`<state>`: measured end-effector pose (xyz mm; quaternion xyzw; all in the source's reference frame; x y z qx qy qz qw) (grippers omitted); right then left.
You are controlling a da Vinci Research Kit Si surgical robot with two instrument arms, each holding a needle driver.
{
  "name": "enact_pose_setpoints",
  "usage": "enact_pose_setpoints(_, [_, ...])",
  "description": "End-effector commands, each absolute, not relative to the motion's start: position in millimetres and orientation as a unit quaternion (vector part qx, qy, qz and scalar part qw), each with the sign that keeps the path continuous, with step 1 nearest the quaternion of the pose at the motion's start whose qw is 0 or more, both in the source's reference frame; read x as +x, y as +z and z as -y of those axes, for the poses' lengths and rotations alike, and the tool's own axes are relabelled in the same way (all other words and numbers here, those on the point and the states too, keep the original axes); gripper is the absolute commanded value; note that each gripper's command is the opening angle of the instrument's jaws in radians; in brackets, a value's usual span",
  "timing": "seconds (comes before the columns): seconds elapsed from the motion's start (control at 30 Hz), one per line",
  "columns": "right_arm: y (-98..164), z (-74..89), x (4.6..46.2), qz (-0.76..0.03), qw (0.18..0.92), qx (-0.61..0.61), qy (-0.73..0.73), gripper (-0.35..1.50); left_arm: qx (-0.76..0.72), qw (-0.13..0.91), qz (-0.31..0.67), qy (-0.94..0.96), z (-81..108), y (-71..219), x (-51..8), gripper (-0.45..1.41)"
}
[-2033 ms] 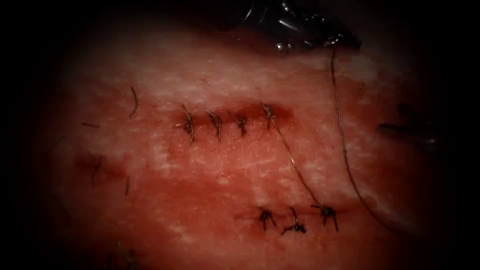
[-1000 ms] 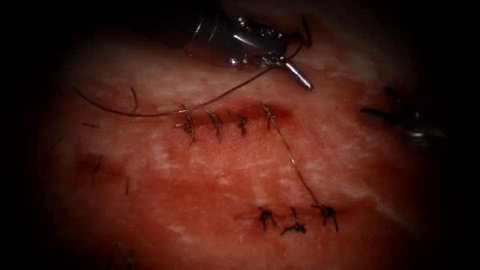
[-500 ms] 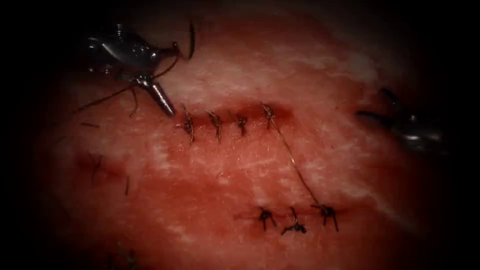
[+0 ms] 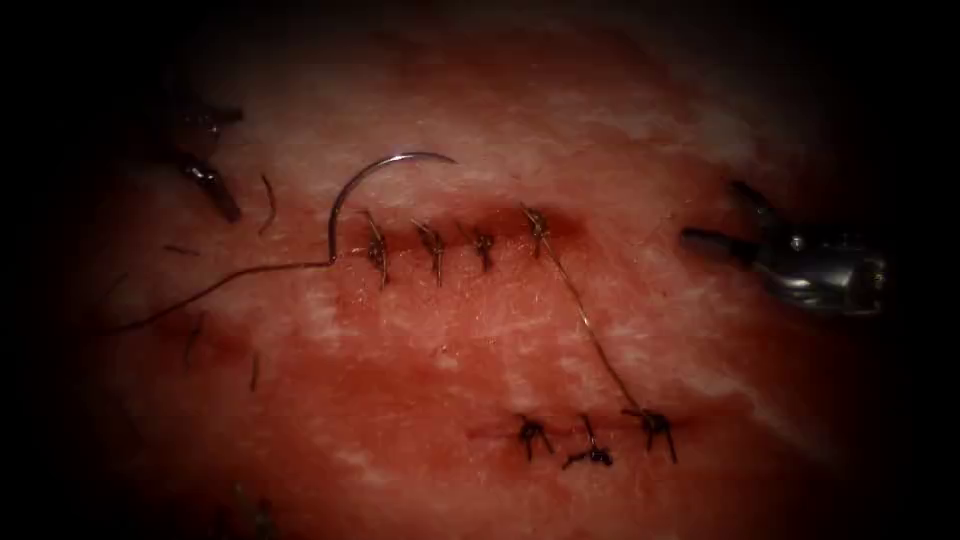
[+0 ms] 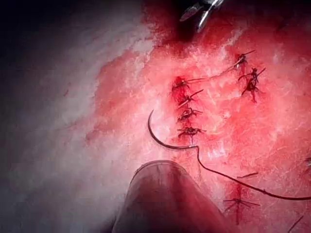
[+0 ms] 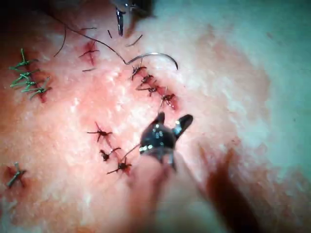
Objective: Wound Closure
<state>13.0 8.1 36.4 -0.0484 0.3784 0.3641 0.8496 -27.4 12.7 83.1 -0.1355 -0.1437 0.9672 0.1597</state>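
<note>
Endoscope: needle lies free on tissue at cut's left end, thread trailing left. Left gripper empty; can't tell its jaws. Right gripper open, empty.
Left wrist: needle flat beside stitches.
Right wrist: I'd regrasp needle mid-curve.

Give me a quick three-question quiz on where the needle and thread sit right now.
1. True or false: the right gripper holds the needle.
2. The needle lies: A) at the left end of the upper cut; B) beside the lower cut; C) at the upper cut's right end.
3. Fill in: in the endoscope view, the thread trails from the needle toward the picture's ____.
Key: 1 false: the right gripper and left gripper hold nothing, and the needle lies free on the tissue. 2 A. 3 left.
</note>
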Motion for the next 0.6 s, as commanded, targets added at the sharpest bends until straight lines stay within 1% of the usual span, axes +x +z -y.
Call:
enact_pose_setpoints(0.03, [36.8, -7.2, 13.5, -0.379, 0.850, -0.046, 0.363, 1.26, -0.138, 0.159, 0.144, 0.967, -12.7, 83.8, -27.7, 0.41])
enact_pose_setpoints(0.07, [36.8, -7.2, 13.5, -0.379, 0.850, -0.046, 0.363, 1.26, -0.145, 0.161, 0.145, 0.965, -13.3, 83.7, -27.4, 0.36])
enact_pose_setpoints(0.17, [36.8, -7.3, 13.5, -0.379, 0.850, -0.046, 0.363, 1.26, -0.178, 0.186, 0.126, 0.958, -15.6, 82.1, -26.8, 0.29])
enact_pose_setpoints(0.27, [36.8, -7.3, 13.5, -0.379, 0.850, -0.046, 0.363, 1.26, -0.246, 0.234, 0.113, 0.934, -16.8, 79.1, -27.7, 0.27])
enact_pose_setpoints(0.33, [36.7, -7.3, 13.5, -0.379, 0.850, -0.046, 0.363, 1.26, -0.296, 0.243, 0.120, 0.916, -16.7, 77.2, -29.2, 0.27])
enact_pose_setpoints(0.4, [36.5, -7.3, 13.4, -0.379, 0.850, -0.045, 0.363, 1.26, -0.343, 0.237, 0.128, 0.900, -15.8, 75.0, -31.8, 0.27])
enact_pose_setpoints(0.5, [36.2, -7.3, 13.3, -0.378, 0.853, -0.044, 0.358, 1.26, -0.372, 0.217, 0.133, 0.892, -13.8, 72.3, -36.5, 0.36])
enact_pose_setpoints(0.6, [36.0, -7.4, 13.3, -0.376, 0.855, -0.045, 0.356, 1.26, -0.389, 0.174, 0.122, 0.896, -11.0, 70.0, -41.8, 0.39])
